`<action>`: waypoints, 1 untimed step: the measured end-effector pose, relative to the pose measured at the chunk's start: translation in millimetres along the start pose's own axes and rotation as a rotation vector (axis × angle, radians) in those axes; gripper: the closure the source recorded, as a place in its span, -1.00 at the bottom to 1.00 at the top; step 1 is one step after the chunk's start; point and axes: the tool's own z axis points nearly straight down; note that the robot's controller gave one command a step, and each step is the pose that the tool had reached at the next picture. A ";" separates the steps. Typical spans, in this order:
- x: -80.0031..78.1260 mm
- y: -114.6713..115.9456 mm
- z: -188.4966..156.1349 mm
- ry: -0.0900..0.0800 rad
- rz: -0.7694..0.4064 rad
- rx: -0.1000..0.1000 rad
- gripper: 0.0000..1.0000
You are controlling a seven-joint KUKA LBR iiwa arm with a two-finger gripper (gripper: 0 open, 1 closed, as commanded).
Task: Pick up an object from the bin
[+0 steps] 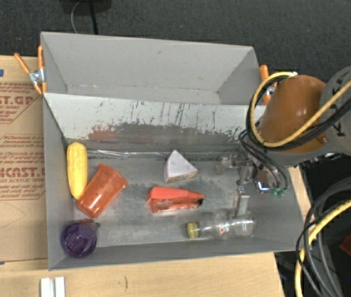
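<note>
My gripper [242, 202] hangs low at the right end of the bin, just above the right part of a clear plastic bottle [221, 229] that lies on its side along the front wall, its olive cap pointing left. To the left of the gripper, a red-orange stapler-like thing [174, 200] lies flat on the bin floor. A pale grey wedge [179, 166] sits behind it near the back wall. Nothing shows in the gripper.
At the left end lie a yellow corn-cob-like thing [77, 169], a tipped orange cup [101, 190] and a purple round cup [78, 239] in the front left corner. The arm with its orange cover and cables comes in over the right rim.
</note>
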 end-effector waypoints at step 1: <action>-1.8 0.2 -4.3 -0.008 -0.001 0.001 -1.00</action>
